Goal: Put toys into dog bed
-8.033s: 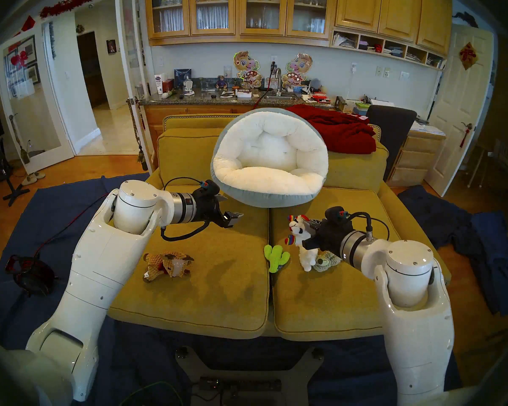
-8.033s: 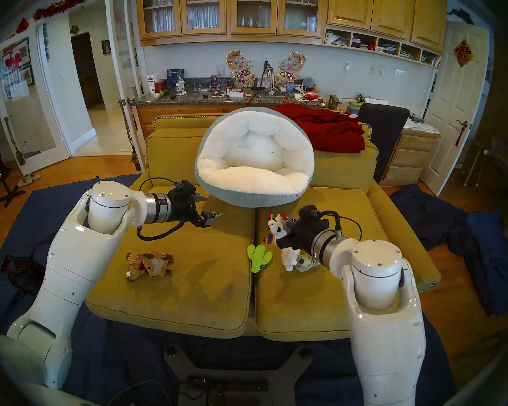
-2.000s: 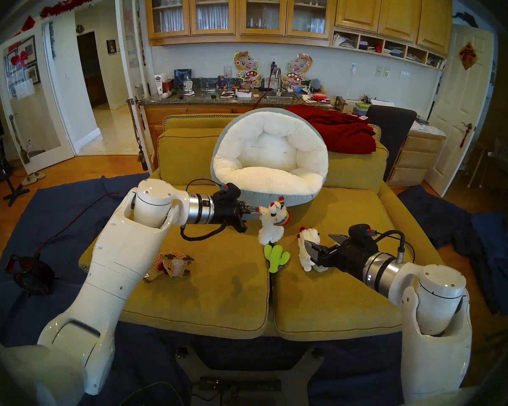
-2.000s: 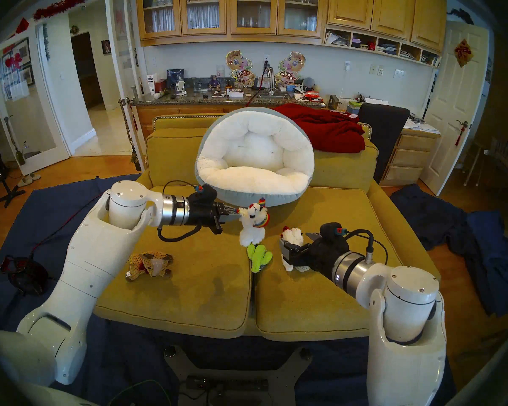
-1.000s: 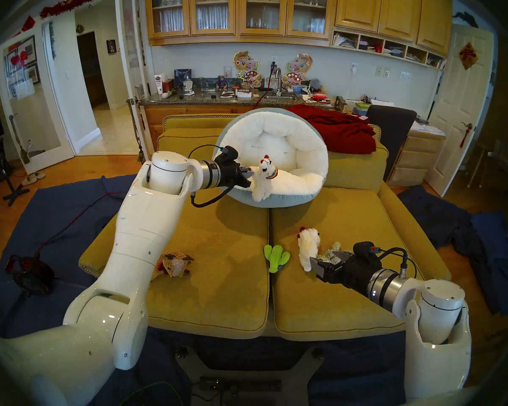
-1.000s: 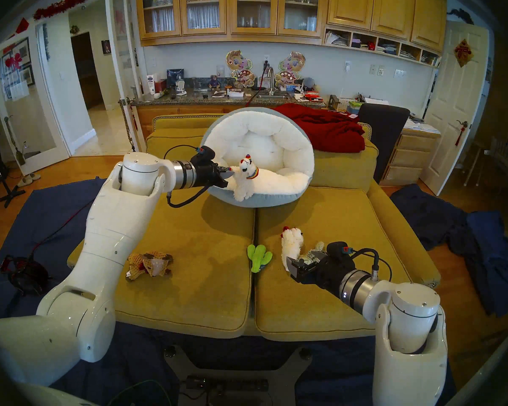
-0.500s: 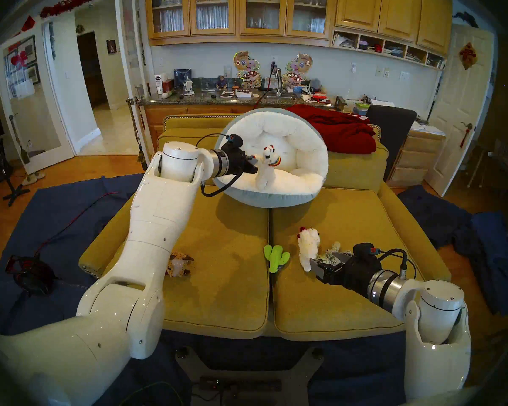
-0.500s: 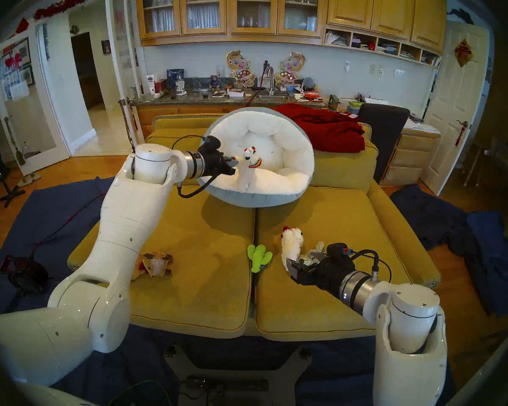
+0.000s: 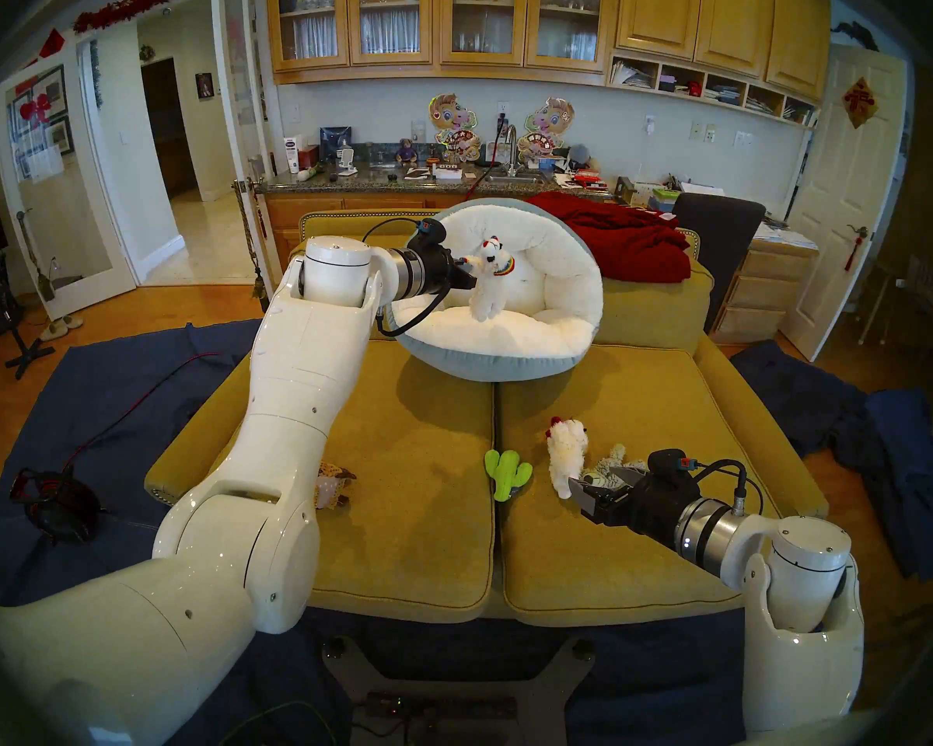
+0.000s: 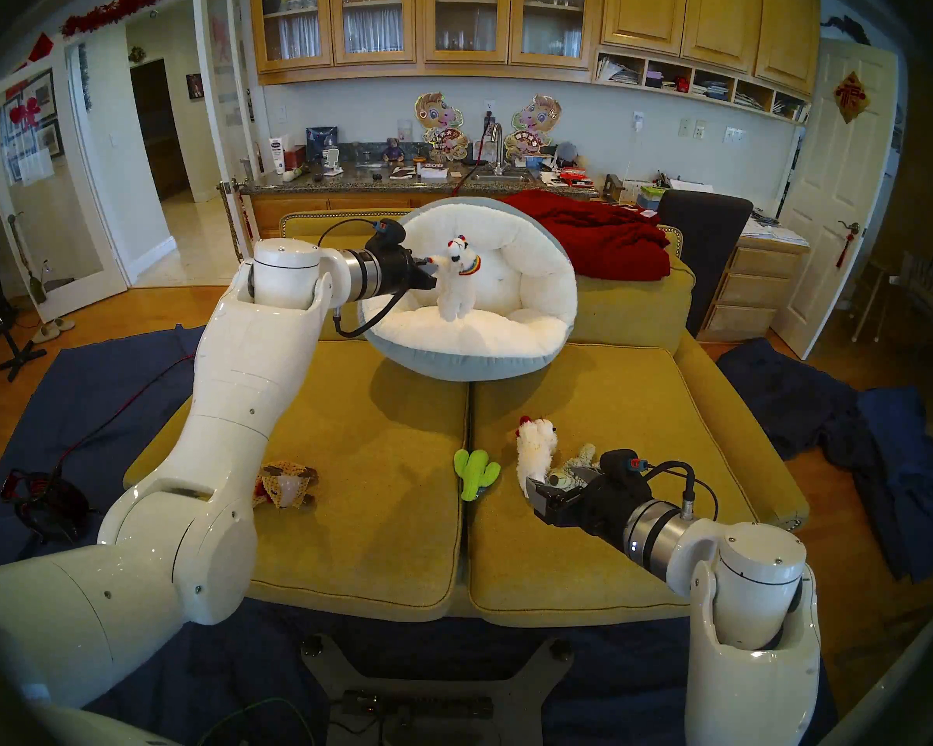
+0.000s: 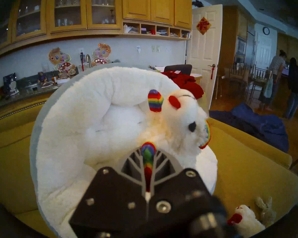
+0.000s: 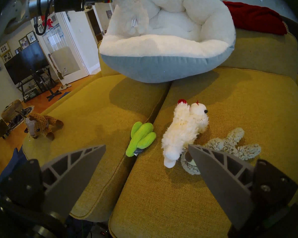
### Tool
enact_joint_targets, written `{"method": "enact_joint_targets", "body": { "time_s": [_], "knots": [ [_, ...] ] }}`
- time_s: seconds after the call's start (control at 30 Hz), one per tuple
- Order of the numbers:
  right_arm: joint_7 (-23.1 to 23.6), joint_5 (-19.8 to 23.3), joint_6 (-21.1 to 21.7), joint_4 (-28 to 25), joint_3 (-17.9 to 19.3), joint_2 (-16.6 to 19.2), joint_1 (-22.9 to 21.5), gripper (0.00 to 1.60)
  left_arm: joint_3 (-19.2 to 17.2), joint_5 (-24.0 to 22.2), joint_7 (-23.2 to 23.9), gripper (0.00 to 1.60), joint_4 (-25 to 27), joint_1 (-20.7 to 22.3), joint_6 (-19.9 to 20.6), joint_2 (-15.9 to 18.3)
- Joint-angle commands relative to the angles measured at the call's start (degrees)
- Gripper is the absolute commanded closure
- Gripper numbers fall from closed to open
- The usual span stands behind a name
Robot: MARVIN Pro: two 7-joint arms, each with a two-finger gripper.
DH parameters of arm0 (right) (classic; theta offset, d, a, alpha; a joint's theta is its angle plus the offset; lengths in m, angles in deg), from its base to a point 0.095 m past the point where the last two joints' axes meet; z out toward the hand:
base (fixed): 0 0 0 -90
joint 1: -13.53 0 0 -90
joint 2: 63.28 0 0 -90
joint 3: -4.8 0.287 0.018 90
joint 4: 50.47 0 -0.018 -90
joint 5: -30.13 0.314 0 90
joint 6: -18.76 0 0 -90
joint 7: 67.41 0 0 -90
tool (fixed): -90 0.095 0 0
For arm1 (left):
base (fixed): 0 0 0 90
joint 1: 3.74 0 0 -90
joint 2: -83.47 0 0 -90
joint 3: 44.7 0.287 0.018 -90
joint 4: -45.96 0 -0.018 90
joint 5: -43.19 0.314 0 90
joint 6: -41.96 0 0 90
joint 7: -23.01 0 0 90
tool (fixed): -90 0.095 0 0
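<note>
Small white-and-rainbow plush toy (image 9: 490,284) dangles over the fluffy white, grey-blue-backed round dog bed (image 9: 540,327)!
Left gripper (image 9: 467,270) pinches its rainbow limb; right gripper (image 9: 604,484) gapes wide, empty.

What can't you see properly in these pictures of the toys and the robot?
- Brown reindeer: head left view, mostly behind the left arm.
- Grey-beige floppy toy: head views, partly behind the right gripper.
- Rainbow toy: right wrist view, head cut off by the top edge.
- Left gripper: left wrist view, blurred near the bottom.
</note>
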Motion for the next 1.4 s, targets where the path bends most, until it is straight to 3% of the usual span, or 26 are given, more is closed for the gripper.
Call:
{"method": "enact_joint_targets", "body": {
  "time_s": [0.0, 0.8, 1.37],
  "knots": [
    [0.15, 0.24, -0.41, -0.97, -0.07, 0.05, -0.72, 0.0, -1.17, 0.43, -1.62, 1.6, -2.08, 6.53, -0.25, 0.04],
    [0.64, 0.2, -0.38, 0.68, 0.07, 0.34, -0.77, 0.0, -3.43, 2.15, -6.69, 1.6, -12.65, 13.35, -0.24, 1.92],
    [0.93, 0.22, -0.41, 1.36, 0.14, 0.53, -0.86, 0.0, -3.21, 3.07, -9.66, 1.6, -18.25, 17.45, -0.36, 1.0]
  ]
}}
